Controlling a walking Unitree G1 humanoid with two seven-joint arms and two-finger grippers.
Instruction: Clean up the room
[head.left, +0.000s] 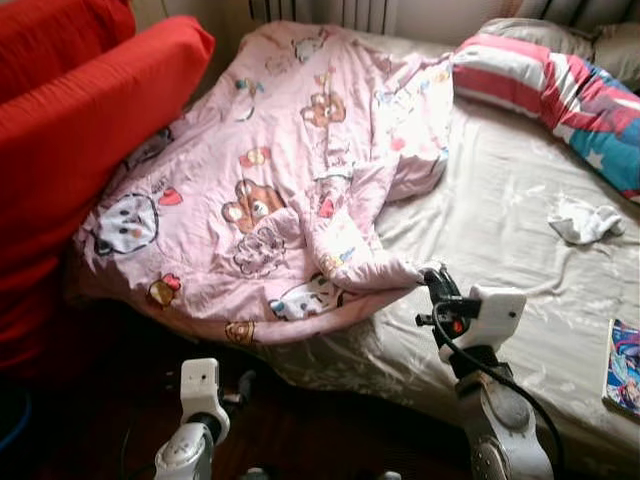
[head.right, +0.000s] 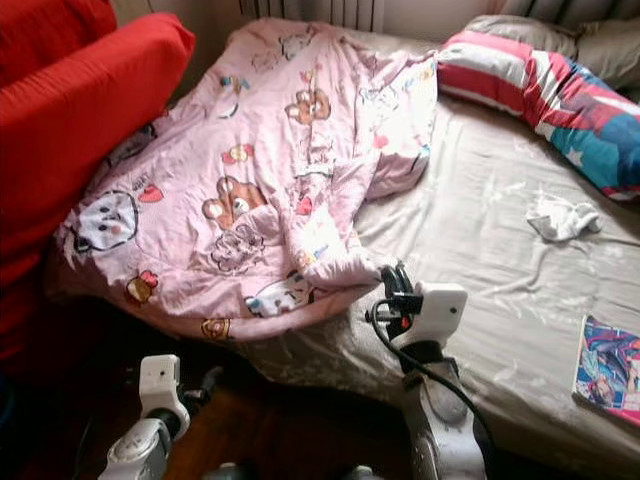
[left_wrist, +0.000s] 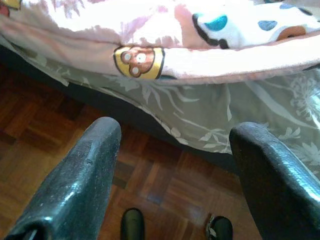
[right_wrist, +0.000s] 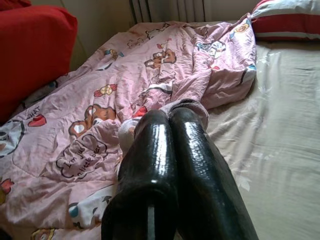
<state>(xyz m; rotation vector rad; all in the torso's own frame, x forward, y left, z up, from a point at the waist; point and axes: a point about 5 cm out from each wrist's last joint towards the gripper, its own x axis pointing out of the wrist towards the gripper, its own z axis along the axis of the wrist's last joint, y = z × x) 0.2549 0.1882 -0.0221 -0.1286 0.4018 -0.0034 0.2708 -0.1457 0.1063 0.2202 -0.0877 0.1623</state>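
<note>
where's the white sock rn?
The white sock lies crumpled on the beige sheet, robot's right side, below the striped pillow and above the book.

You see: 1 pink blanket (head.left: 270, 180), 1 striped pillow (head.left: 560, 90), 1 white cloth (head.left: 585, 222), 1 book (head.left: 624, 368), 2 red cushions (head.left: 90, 110).

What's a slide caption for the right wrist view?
Right gripper closed on a fold of the pink cartoon blanket on the bed.

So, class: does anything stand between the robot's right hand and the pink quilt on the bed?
Nothing visible does. The right hand is already at the pink quilt's folded corner, fingers pressed together on a fold of it, over the bed sheet.
</note>
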